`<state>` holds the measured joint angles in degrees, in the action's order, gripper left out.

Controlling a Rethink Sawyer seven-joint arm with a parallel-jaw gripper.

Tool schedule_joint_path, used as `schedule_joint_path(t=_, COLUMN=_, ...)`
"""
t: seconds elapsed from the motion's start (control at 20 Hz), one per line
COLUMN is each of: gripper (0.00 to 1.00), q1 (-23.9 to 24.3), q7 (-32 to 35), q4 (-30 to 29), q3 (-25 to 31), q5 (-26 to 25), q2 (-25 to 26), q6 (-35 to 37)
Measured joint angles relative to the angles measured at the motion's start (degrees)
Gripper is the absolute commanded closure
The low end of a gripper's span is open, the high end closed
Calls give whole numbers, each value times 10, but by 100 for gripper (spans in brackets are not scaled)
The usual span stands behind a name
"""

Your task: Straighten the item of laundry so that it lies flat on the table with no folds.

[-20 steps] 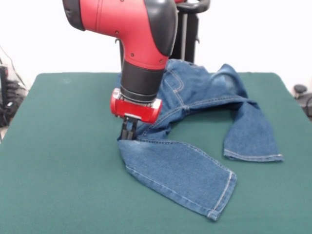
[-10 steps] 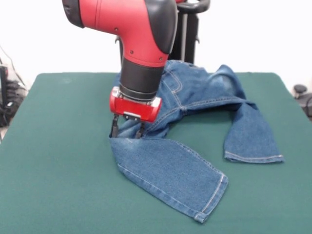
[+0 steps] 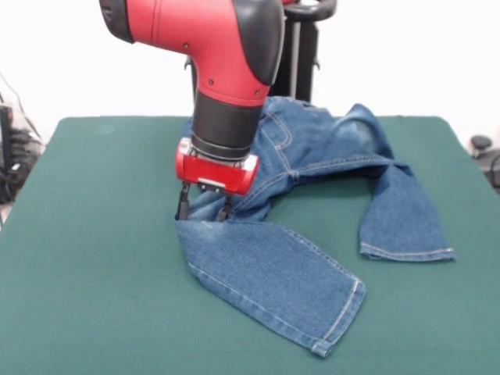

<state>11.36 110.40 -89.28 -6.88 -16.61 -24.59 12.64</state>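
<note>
Green table, jeans bent, legs toward camera, pincer spread.

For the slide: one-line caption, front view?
Sawyer's open gripper at a fold in rumpled jeans on the green table.

The red and black arm is cut off by the top edge, so its upper links do not show, and its bulk hides the waistband end of the jeans along with part of the table behind it. The table's near edge and both near corners run out past the bottom edge. The dark clutter at the left edge is too indistinct to name.
</note>
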Motion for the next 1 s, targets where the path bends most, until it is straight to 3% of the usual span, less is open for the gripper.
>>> schedule_joint_path(t=0.4, gripper=0, q1=-13, q7=0, q4=0, q3=-1, q5=10, q2=-17, q6=47)
schedule_joint_path(t=1.0, gripper=0, q1=-109, q7=0, q4=5, q3=-4, q5=63, q2=-56, q6=159)
